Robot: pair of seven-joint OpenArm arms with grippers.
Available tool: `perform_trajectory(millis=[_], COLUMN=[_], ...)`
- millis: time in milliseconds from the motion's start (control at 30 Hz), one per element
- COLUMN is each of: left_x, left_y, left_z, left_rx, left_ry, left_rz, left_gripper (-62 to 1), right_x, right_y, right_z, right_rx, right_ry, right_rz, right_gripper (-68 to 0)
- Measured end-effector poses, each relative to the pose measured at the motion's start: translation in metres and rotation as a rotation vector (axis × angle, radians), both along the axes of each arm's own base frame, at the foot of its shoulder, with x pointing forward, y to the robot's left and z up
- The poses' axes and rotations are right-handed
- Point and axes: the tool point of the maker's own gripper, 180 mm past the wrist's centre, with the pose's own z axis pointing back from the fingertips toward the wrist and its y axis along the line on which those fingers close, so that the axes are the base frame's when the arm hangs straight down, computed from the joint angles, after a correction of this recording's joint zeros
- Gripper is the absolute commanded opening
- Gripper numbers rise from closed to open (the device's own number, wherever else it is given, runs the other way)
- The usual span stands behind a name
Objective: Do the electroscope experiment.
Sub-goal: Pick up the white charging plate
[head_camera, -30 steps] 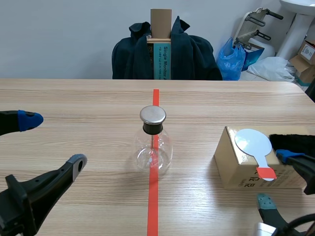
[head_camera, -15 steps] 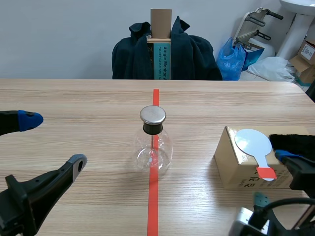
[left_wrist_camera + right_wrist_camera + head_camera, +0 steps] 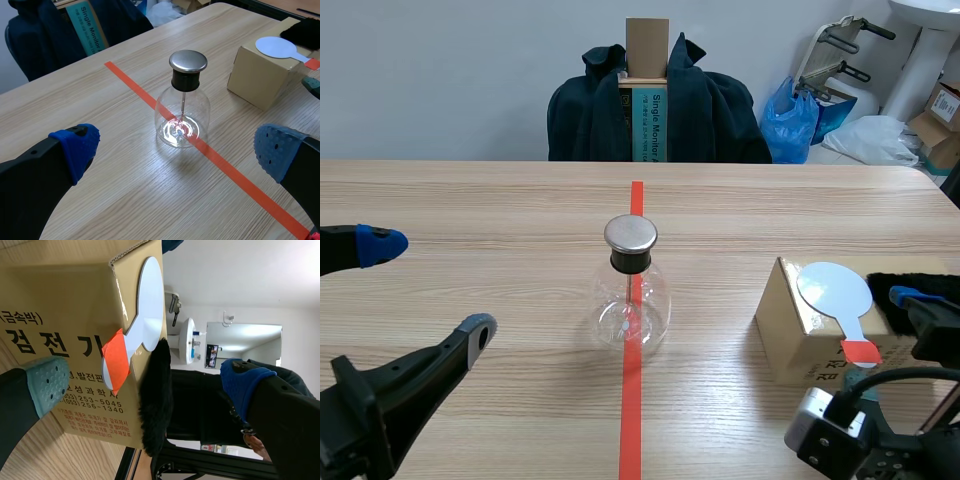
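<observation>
Beside the cardboard box, the right gripper has rolled sideways, spread wide toward the white paddle atop that box, seemingly ready to grasp. The electroscope stands well apart from it; the left gripper gapes too.

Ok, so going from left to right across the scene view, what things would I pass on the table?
left end effector → glass flask with the metal cap → cardboard box → black fur
</observation>
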Motion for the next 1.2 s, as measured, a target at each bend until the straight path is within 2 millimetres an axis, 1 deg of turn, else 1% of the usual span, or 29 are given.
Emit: perform_trajectory(millis=[200,300,467,500,600,767,833,967,1200], left_x=[0.0,0.0,0.0,0.0,0.0,0.0,0.0,0.0,0.0], left_y=[0.0,0.0,0.0,0.0,0.0,0.0,0.0,0.0,0.0], left_z=[0.0,0.0,0.0,0.0,0.0,0.0,0.0,0.0,0.0], left_rx=[0.0,0.0,0.0,0.0,0.0,0.0,0.0,0.0,0.0], left_ry=[0.0,0.0,0.0,0.0,0.0,0.0,0.0,0.0,0.0], left_rz=[0.0,0.0,0.0,0.0,0.0,0.0,0.0,0.0,0.0], left_gripper=[1.4,1.4,1.4,1.4,1.4,1.4,1.4,1.4,1.4], right_x=[0.006,0.005,0.005,0.005,0.005,0.005,0.005,0.005,0.005], right_y=[0.003,0.011,0.012,0.012,0.011,0.01,0.011,0.011,0.01], right_z=[0.004,0.005,0.004,0.004,0.004,0.004,0.004,0.004,0.004], right_rx=[-0.014,-0.008,-0.007,-0.007,-0.008,-0.008,-0.009,-0.009,-0.009], right_ry=[-0.021,-0.022,-0.022,-0.022,-0.022,-0.021,-0.021,-0.021,-0.021], right_rz=[0.022,0.064,0.066,0.066,0.063,0.059,0.059,0.059,0.059], right_gripper=[-5.4,-5.4,-5.6,-6.5,-14.4,-33.1,-38.7,-46.5,-56.3])
